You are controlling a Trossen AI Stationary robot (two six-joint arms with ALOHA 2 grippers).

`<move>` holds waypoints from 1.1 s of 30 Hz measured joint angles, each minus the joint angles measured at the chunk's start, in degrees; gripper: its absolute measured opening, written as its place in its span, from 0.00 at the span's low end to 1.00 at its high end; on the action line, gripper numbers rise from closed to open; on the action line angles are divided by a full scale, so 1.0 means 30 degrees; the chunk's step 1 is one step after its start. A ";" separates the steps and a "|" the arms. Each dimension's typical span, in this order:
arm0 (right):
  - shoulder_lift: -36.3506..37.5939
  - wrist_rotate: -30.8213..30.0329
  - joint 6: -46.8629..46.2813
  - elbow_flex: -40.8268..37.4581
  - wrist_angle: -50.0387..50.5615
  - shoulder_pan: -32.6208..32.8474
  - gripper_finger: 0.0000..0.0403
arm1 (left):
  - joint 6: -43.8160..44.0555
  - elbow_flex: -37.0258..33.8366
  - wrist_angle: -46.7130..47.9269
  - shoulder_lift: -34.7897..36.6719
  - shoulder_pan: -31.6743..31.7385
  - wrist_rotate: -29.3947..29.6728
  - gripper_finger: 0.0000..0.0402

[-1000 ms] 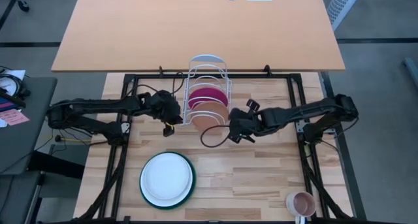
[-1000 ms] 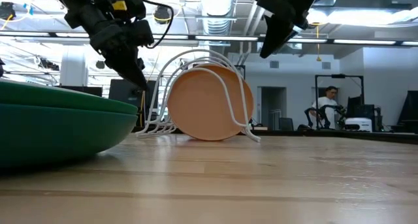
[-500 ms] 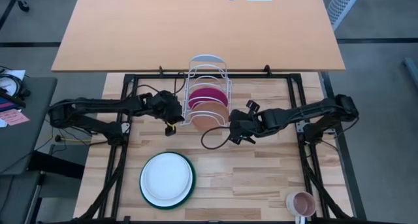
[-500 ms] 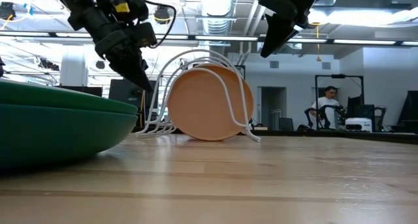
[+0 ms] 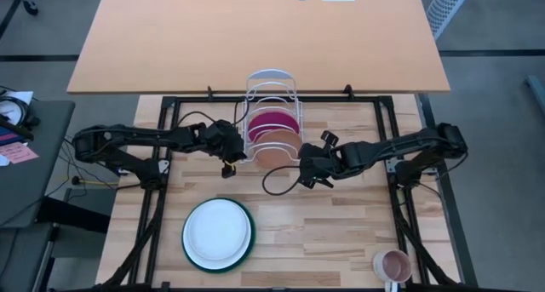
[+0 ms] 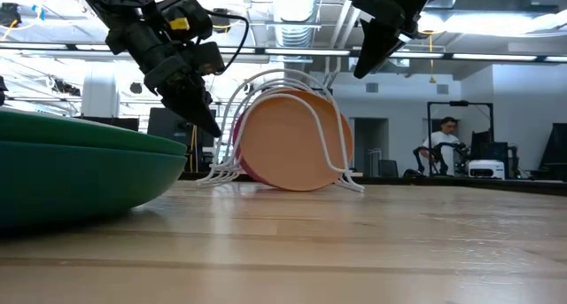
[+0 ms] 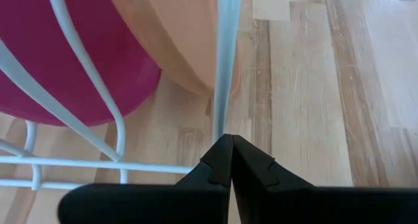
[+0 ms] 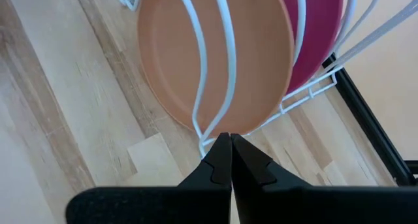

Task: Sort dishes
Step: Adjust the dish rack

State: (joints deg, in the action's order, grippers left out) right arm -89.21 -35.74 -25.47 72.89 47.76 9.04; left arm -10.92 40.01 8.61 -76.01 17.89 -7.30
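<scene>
From my seat at the controls, I see two plates standing on edge in the white wire rack (image 5: 271, 113) at the far middle of the wooden table (image 5: 341, 232): the terracotta plate (image 5: 274, 146) in the front slot and the magenta plate (image 5: 272, 122) just behind it. The white plate (image 5: 216, 230) lies flat on top of the dark green plate (image 5: 247, 245), stacked near the table's front left, well apart from the rack. My left gripper (image 5: 229, 168) sits just beside the rack's left front corner, its fingers clenched together with nothing between them; in its wrist view the fingertips meet right at a rack wire, though I cannot tell whether they touch it. My right gripper (image 5: 304, 179) hovers near the rack's right front, its fingers also pressed together and holding nothing, pointed toward the terracotta plate. In the low view both grippers hang above the tabletop, one on each side of the rack. A small pink mug (image 5: 394, 264) stands at the front right corner. Beyond the table, a person (image 6: 440, 144) is in the room behind.
</scene>
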 joint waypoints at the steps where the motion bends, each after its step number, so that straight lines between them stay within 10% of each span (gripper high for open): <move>1: 0.0000 -0.0004 0.0000 -0.0004 0.0005 0.0000 0.01 | 0.0017 0.0000 -0.0019 0.0000 0.0000 0.0011 0.01; 33: -0.0051 0.0444 0.0476 -0.5619 -0.8093 -0.4211 0.01 | 0.0092 0.0000 0.4503 0.3946 0.0095 0.1900 0.11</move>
State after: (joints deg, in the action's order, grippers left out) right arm -89.36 -34.41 -24.05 56.04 23.49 -3.60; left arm -10.65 40.01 22.12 -64.17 18.17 -1.60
